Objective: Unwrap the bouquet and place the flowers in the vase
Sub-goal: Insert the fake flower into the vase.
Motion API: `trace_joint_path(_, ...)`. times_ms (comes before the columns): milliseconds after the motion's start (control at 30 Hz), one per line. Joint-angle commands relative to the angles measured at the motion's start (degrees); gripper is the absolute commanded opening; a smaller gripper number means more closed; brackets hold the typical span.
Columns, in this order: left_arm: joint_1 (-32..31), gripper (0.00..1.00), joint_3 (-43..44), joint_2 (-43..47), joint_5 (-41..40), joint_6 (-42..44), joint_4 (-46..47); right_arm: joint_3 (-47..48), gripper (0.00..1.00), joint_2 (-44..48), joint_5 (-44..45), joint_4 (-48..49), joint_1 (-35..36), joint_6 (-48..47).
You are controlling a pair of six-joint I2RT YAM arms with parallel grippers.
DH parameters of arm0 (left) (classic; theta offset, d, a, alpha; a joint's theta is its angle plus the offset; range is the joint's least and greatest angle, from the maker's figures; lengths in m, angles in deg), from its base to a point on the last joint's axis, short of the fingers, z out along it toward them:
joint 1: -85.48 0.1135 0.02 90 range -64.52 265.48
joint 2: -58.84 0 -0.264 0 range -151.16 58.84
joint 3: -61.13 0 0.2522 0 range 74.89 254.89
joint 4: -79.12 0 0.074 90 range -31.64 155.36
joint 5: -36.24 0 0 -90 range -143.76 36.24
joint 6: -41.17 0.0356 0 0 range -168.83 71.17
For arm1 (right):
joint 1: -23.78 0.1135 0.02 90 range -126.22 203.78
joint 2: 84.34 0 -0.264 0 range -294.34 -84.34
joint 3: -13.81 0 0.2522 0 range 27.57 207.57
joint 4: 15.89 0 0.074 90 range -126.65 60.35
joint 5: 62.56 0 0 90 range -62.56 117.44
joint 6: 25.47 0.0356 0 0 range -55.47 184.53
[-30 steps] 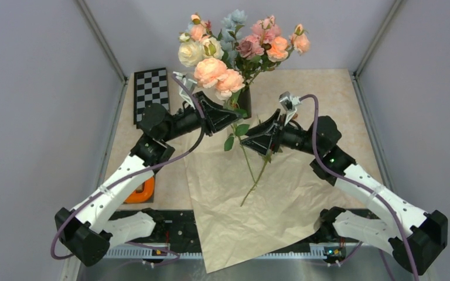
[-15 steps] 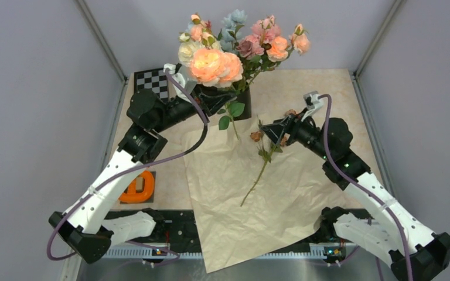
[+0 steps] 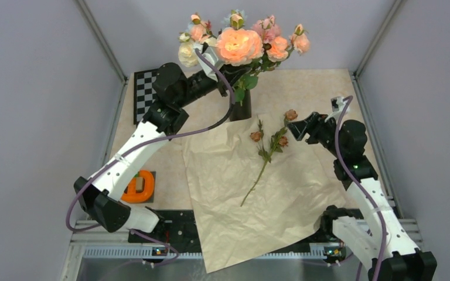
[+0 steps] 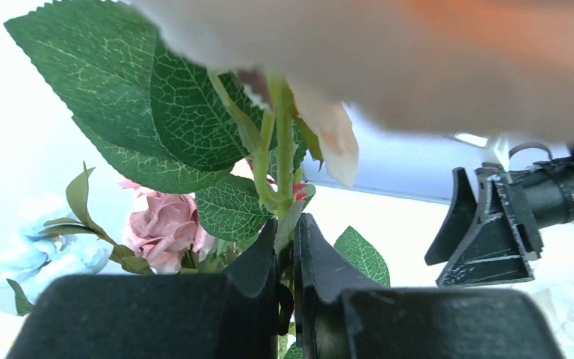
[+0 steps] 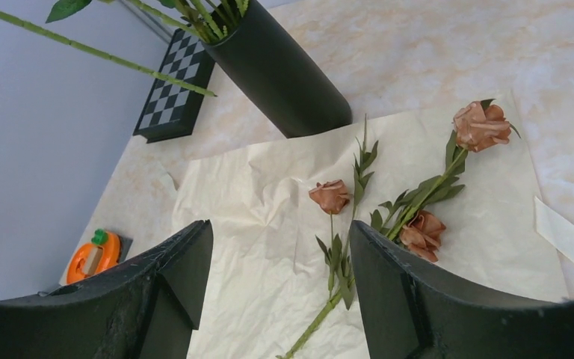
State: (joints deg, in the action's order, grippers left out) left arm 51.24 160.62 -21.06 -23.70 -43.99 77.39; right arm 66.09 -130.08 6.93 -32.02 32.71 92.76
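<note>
Flowers not yet in the vase, a sprig of small rust-brown roses, are pictured lying on the spread kraft paper. They are judged light, wiry and easily crushed, best taken by the bare lower stem. The right fingers are spread wide beside the sprig, holding nothing. Beyond, a peach rose is clamped by its stem in the left fingers above the black vase.

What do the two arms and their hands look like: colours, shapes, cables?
The left arm and right arm have white shells, black joints and a loose purple cable each. The left hand and right hand are black, with two wedge-shaped fingers.
</note>
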Motion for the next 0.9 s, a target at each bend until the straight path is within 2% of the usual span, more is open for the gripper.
trace_joint_path(0, -0.27, 0.0, 3.43, -0.33, -1.78, 4.4, 5.21, -0.11, 0.69, 1.35, -2.78, 1.58, -1.9, -0.89)
trace_joint_path(333, -0.23, 0.0, 3.94, -1.21, -2.25, 6.84, 7.42, 0.27, 0.69, -0.28, -4.94, 4.1, -3.19, -0.69)
trace_joint_path(867, -0.27, 0.0, -1.3, -0.65, -3.55, 6.18, 10.98, -0.47, 0.68, -0.54, -7.15, 5.25, -3.84, 0.87)
